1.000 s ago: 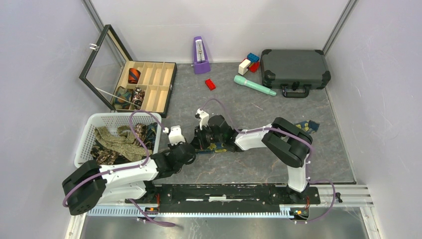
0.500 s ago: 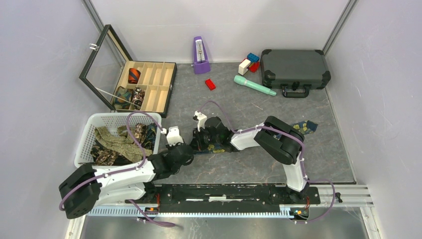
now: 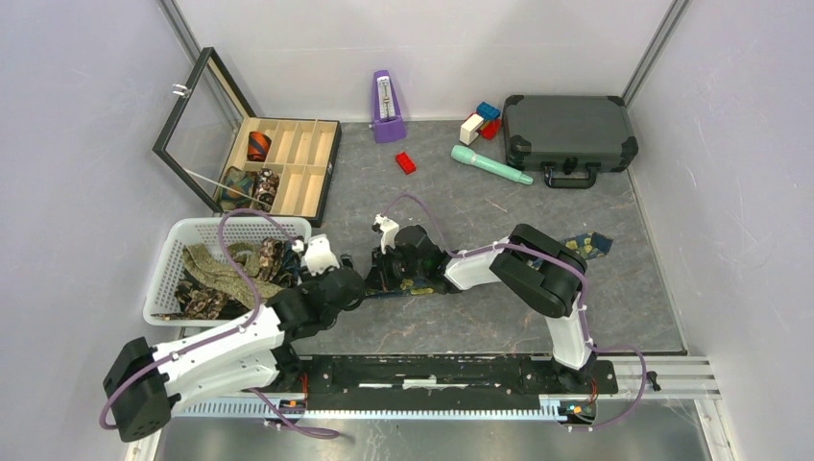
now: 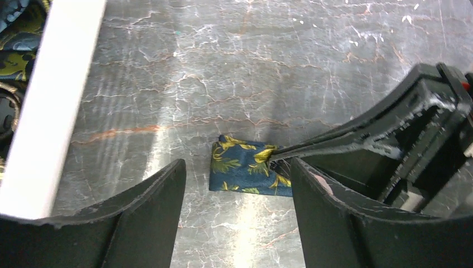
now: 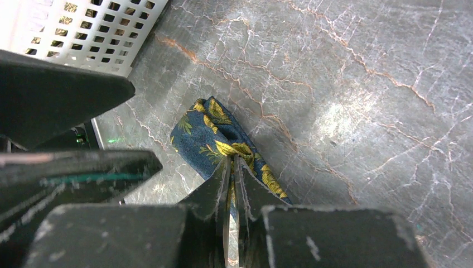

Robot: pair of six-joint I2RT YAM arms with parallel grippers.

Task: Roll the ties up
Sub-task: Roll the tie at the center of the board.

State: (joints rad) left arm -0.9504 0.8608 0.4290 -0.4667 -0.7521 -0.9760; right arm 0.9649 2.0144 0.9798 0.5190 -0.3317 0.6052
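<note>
My left gripper (image 4: 235,163) has just sprung wide, letting go of the navy tie (image 5: 205,125), and has drawn back toward the white mesh basket (image 3: 159,288). The right gripper (image 5: 231,163) stays clenched on the tie, which is thin soft fabric with yellow leaves. It lies folded flat on the marbled grey table (image 4: 251,67), just beside the basket. I judge the roll barely begun.

no text, label, brand, number or sign can be read in any view. the black case (image 3: 568,131) at the far right and the purple metronome (image 3: 387,108) at the far middle are too small to show any marking.
</note>
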